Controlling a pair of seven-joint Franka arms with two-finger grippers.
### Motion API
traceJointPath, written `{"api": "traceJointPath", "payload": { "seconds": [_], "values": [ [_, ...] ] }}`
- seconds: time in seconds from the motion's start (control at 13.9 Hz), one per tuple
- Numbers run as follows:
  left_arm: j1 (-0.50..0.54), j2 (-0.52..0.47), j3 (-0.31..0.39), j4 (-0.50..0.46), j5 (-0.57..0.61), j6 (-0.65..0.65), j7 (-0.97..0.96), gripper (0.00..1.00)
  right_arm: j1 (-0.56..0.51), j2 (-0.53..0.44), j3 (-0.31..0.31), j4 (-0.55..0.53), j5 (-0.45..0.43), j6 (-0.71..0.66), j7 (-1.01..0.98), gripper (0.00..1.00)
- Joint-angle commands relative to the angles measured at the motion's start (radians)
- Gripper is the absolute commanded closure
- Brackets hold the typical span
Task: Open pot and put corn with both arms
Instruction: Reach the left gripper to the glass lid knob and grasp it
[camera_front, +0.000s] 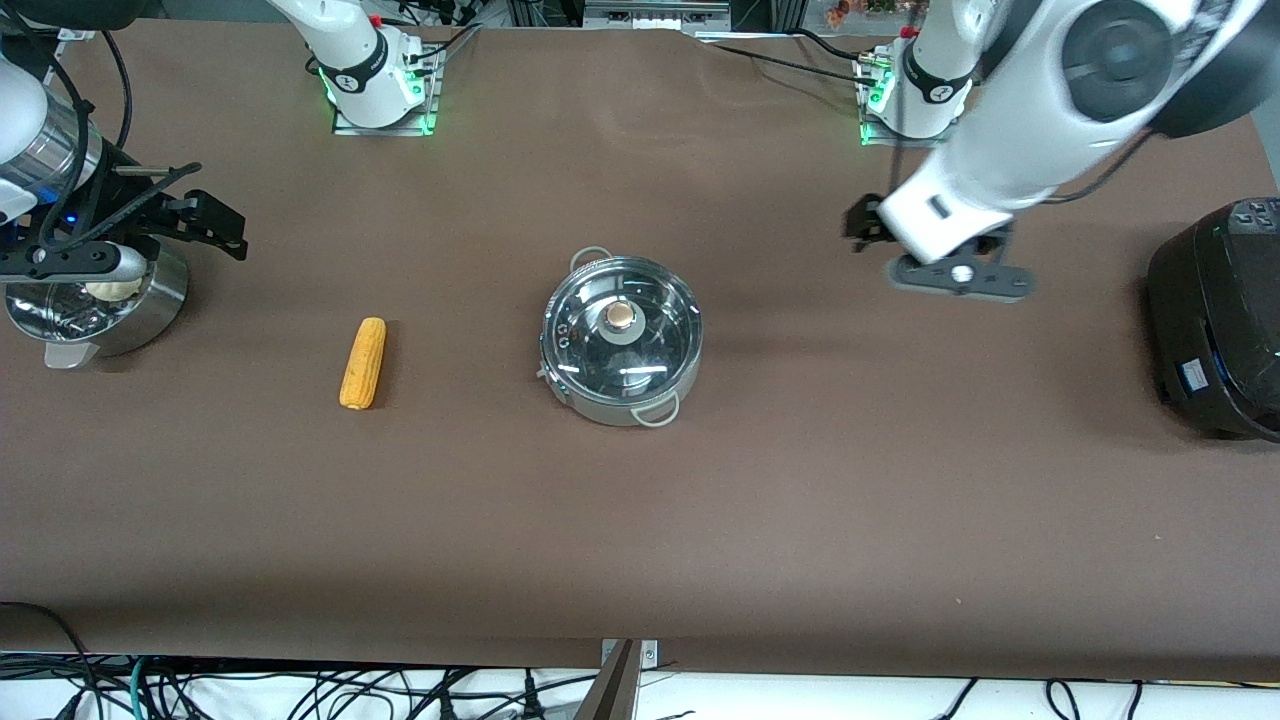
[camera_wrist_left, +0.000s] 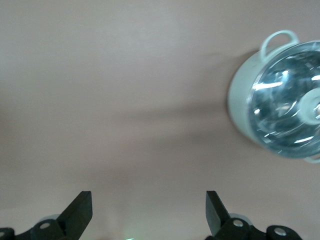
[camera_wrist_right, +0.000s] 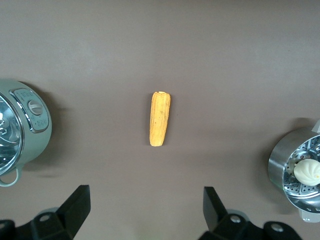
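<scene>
Pot (camera_front: 622, 340) lidded, corn (camera_front: 362, 363) beside it; left gripper (camera_wrist_left: 149, 215) and right gripper (camera_wrist_right: 146, 212) fingers spread, empty.

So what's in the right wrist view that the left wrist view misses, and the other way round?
Only the right wrist view shows the corn lying on bare table, the steamer bowl with a white bun in it, and the right end effector, fingers spread open. Only the left wrist view shows the left end effector, also open, over bare table, and the lid with its knob still on the pot. Both show the pot at the picture's edge and the brown table.
</scene>
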Motion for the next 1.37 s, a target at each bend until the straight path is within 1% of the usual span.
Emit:
{"api": "traceJointPath", "payload": {
  "seconds": [0.0,0.29,0.43,0.58,0.94,1.3],
  "values": [
    [-0.095,0.161,0.009,0.172,-0.012,-0.001,-0.102,0.0,-0.005,0.0,0.004,0.013,-0.007,-0.014,0.0,0.0],
    [-0.19,0.24,0.008,0.175,-0.061,0.193,-0.335,0.0,-0.005,0.0,0.004,0.012,-0.007,-0.015,-0.005,0.0],
    [-0.25,0.269,0.009,0.175,-0.059,0.256,-0.441,0.0,-0.005,0.0,0.004,0.013,-0.007,-0.015,-0.003,0.0],
    [-0.285,0.303,0.009,0.175,-0.059,0.318,-0.515,0.0,-0.005,0.0,0.004,0.013,-0.001,-0.015,-0.003,0.0],
    [-0.324,0.39,0.011,0.174,-0.053,0.445,-0.529,0.0,-0.007,0.002,0.003,0.013,-0.002,-0.009,-0.006,0.0],
    [-0.347,0.43,0.016,0.174,-0.047,0.458,-0.529,0.0,-0.018,0.002,0.003,0.013,-0.001,-0.009,-0.009,0.0]
  ]
}}
